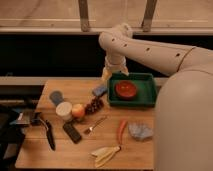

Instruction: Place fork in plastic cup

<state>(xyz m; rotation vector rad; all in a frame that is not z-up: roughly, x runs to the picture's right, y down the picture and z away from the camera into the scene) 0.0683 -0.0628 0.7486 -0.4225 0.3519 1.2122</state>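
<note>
Nearest the lens, the robot's white arm housing (185,115) fills the right side and hides the table's right end from me.

Item 1, task object. The fork (95,125) lies flat and diagonal on the wooden table (55,155), front of centre, untouched and clear of its neighbours. A black slab-like object (72,132) sits just to its left, and a yellow object and a separate slim red one lie near it toward the front edge.

Item 2, target. The plastic cup (56,97) stands at the left rear of the table, well apart from the fork. The cream-white cup (64,111) is just beside it, and the apple (78,111) and a dark red cluster (94,105) line up between cup and fork.

Item 3, end effector. The gripper (112,74) hangs over the table's back edge, by the rear left corner of the green tray (145,100). I read it as released and empty.

Item 4, progress. I judge the task not begun: approach, grasp, carry and drop all remain.

Item 5, clearance. Open wood surrounds the fork on its right side, up to the slim red object. The black-handled knife (47,132) lies well to the left. Descent onto the cup looks tight on the cream-cup side, and the left table edge is near it.
</note>
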